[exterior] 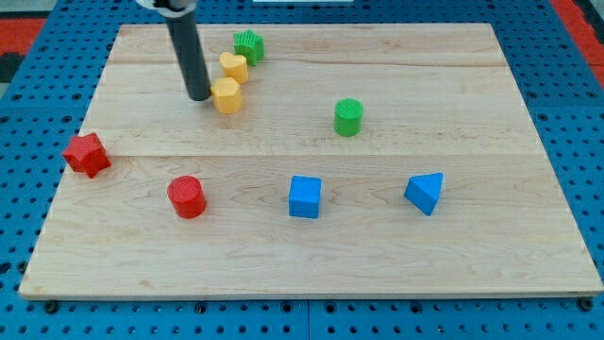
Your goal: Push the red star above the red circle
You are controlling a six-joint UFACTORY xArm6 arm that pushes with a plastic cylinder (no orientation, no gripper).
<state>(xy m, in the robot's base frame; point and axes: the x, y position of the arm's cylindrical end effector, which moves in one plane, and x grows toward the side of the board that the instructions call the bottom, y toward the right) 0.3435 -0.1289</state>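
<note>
The red star lies near the board's left edge. The red circle stands to its right and a little lower in the view. My tip rests on the board at the upper left, just left of a yellow hexagon block and close to touching it. The tip is well above and to the right of the red star, and above the red circle.
A yellow heart block and a green star block sit above the yellow hexagon. A green cylinder stands at centre right. A blue cube lies at lower centre and a blue triangle in the lower right. The wooden board sits on blue pegboard.
</note>
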